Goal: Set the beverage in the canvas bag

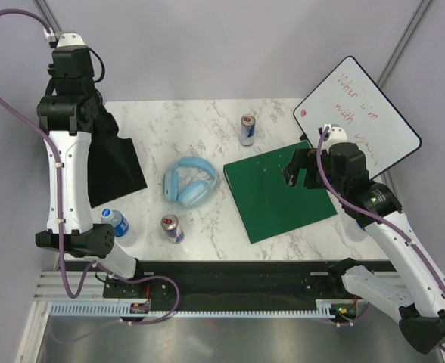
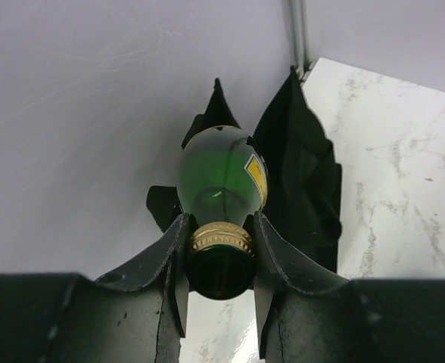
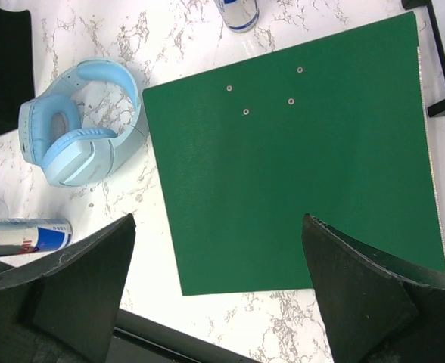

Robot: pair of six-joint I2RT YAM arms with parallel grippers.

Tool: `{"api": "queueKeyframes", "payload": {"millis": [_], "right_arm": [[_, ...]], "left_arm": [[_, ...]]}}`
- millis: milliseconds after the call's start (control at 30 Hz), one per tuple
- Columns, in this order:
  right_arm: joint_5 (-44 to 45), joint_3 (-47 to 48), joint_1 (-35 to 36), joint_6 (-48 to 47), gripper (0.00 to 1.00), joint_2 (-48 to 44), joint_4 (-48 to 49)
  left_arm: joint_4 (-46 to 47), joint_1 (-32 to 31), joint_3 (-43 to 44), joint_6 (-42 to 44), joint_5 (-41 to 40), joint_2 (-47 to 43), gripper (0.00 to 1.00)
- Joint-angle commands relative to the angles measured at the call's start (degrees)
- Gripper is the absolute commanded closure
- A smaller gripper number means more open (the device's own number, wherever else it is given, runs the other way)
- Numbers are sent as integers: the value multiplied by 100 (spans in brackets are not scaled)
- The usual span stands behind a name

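My left gripper (image 2: 219,219) is shut on the gold-ringed neck of a green glass bottle (image 2: 219,178) with a yellow label. It holds the bottle in the air, body pointing away from the camera, at the far left of the table over the black canvas bag (image 2: 302,174). In the top view the bag (image 1: 116,162) lies slumped at the table's left side under the raised left arm, which hides the bottle. My right gripper (image 1: 302,170) is open and empty, hovering over the green board; the right wrist view shows its jaws (image 3: 219,219) wide apart.
A green board (image 1: 279,193) lies right of centre, light blue headphones (image 1: 191,181) in the middle. One can (image 1: 247,129) stands at the back, another (image 1: 172,228) near the front, beside a plastic water bottle (image 1: 118,224). A whiteboard (image 1: 356,121) sits far right.
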Motion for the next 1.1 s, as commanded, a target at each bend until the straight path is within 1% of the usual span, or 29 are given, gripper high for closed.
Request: {"api": "queueKeyframes", "payload": {"millis": [0,100,167,233,300,500,567,800,933,1067], "right_arm": [[1,200,-10,-13,2,97,-7],[1,262,-19,4,2,167,-25],[-7,297,-10,31,2,229,-43],[-25,332,-19,48,2,281,-52],[-51,376,-10,57,2,317,-78],[-60,587,-10,66,3,528,-183],[-60,657,-10,92,3,554,-236],[-60,587,-10,172,3,317,-262],[-60,429,-10,163,3,150,-306],[-43,350,-10,119,3,71,-315]], "left_arm": [[894,479,-135,-29,-168,-432,98],[851,568,-302,-73,-37,-502,98],[763,577,-373,-248,7,-511,98],[430,577,-242,-371,42,-476,98],[289,577,-162,-442,95,-502,98],[288,569,-504,-627,516,-669,98],[297,577,-697,-670,517,-695,98],[332,823,-1172,-855,771,-555,98],[288,1008,-1261,-995,1132,-441,98],[270,1069,-1331,-1022,1159,-283,98]]}}
